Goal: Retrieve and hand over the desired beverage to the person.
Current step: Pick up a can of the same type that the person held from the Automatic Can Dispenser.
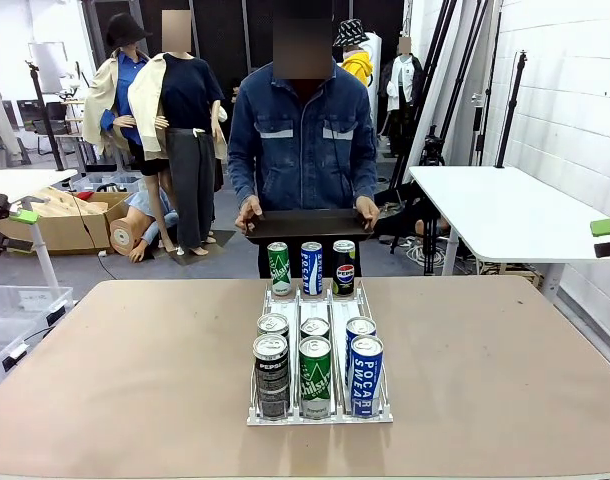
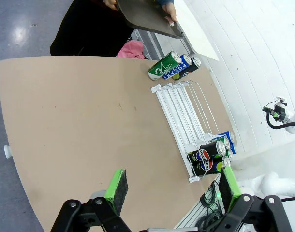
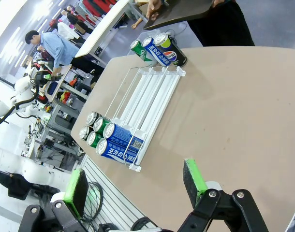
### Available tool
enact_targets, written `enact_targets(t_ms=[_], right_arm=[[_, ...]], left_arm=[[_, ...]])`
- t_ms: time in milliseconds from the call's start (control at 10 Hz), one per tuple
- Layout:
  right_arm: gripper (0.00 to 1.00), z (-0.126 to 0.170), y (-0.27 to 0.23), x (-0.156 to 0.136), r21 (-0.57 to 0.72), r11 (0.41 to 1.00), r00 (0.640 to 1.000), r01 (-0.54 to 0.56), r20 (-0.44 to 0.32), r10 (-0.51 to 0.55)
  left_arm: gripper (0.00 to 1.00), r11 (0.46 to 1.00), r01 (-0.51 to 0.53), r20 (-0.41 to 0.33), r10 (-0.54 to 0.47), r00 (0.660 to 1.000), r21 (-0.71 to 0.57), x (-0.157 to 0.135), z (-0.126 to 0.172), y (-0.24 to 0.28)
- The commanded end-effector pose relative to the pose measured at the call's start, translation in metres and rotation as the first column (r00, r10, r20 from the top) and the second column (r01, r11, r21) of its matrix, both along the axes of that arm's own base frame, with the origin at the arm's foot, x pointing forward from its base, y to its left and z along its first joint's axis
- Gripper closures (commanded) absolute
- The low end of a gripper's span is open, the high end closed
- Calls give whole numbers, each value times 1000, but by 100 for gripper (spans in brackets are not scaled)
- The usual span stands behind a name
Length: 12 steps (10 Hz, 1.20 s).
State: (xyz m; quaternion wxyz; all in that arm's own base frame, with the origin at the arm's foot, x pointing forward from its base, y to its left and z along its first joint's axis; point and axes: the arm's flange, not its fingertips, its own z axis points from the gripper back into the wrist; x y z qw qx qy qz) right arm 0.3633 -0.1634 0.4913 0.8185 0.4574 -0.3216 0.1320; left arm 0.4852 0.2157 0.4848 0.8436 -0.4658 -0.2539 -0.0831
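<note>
A clear plastic rack (image 1: 319, 413) stands mid-table with beverage cans in three lanes. At its near end are black Pepsi cans (image 1: 271, 375), green cans (image 1: 315, 375) and blue Pocari Sweat cans (image 1: 366, 373). At the far end stand one green can (image 1: 278, 268), one blue can (image 1: 312, 268) and one Pepsi can (image 1: 344, 266). The person (image 1: 303, 140) stands behind the table holding a dark tray (image 1: 307, 224) in both hands. My left gripper (image 2: 173, 191) hangs open above the table's edge, far to the left of the Pepsi cans (image 2: 205, 157). My right gripper (image 3: 134, 188) is open too, far to the right of the Pocari cans (image 3: 119, 145).
The brown tabletop (image 1: 135, 370) is bare on both sides of the rack. A white table (image 1: 505, 210) stands at the back right. A clear plastic bin (image 1: 10, 310) sits on the floor at left.
</note>
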Motion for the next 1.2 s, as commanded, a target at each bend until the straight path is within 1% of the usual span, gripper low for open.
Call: enact_targets(t_ms=[0,1100], right_arm=[[0,1,1,0,3,1000,1000,1,-3,-1],[0,1,1,0,3,1000,1000,1,-3,-1]], left_arm=[[0,1000,-1,-1,1,1000,-2,-1,0,1],[0,1000,-1,-1,1,1000,-2,-1,0,1]])
